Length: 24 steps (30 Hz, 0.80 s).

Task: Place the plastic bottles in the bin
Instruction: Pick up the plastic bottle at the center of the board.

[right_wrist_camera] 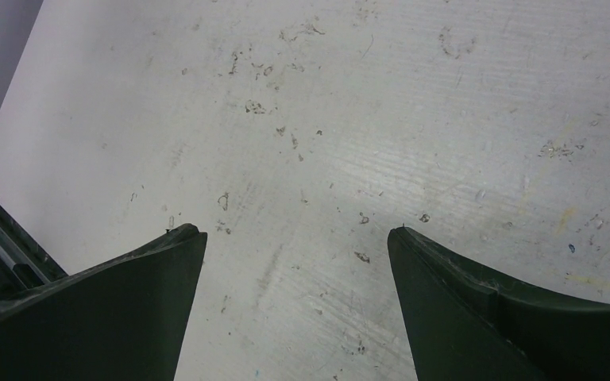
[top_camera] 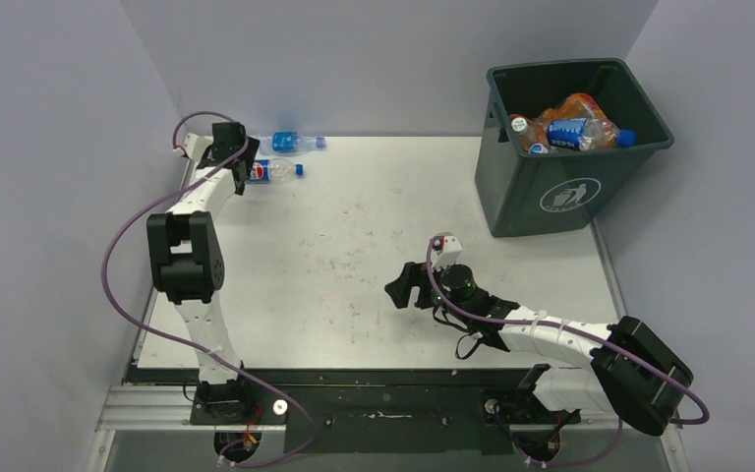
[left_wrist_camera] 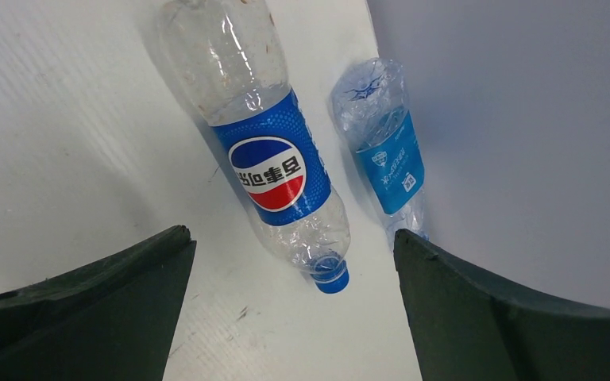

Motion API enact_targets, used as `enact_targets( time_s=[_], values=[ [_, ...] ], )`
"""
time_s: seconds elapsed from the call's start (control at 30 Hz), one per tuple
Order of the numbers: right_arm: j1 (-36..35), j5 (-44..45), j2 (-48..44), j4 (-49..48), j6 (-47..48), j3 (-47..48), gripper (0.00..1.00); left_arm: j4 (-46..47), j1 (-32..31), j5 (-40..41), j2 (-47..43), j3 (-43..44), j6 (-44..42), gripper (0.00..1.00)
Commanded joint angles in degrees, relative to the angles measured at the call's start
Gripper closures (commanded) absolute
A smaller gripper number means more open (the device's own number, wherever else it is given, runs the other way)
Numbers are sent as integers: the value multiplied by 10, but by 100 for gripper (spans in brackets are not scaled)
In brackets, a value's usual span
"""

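Left wrist: left claw (left_wrist_camera: pixel 292 234) open over Pepsi bottle (left_wrist_camera: pixel 274 171) and blue-label bottle (left_wrist_camera: pixel 388 155), far-left corner of desk (top_camera: pixel 374 216). Probably light, thin, slick, crushable, so pinch Pepsi bottle mid-label. Right claw (right_wrist_camera: pixel 295 230) open, empty. Bin (top_camera: pixel 560 192) at far-right corner.

We are in a lab cell. Bare grey walls (top_camera: pixel 383 59) close off the far and side edges of the scuffed white table (top_camera: pixel 354 226).

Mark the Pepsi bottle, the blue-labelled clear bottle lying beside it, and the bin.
Pepsi bottle (left_wrist_camera: pixel 270 171): left wrist view, on its blue logo label.
blue-labelled clear bottle (left_wrist_camera: pixel 389 163): left wrist view, on its label.
bin (top_camera: pixel 523 197): top external view, on its front wall.
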State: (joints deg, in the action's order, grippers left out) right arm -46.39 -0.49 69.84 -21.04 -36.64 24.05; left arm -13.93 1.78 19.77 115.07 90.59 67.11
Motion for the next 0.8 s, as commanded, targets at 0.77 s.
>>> enact_targets(
  time_s=[0.77],
  values=[
    [-3, 44, -46, 8, 32, 13, 12, -203, -22, 39, 266, 330, 27, 2]
  ],
)
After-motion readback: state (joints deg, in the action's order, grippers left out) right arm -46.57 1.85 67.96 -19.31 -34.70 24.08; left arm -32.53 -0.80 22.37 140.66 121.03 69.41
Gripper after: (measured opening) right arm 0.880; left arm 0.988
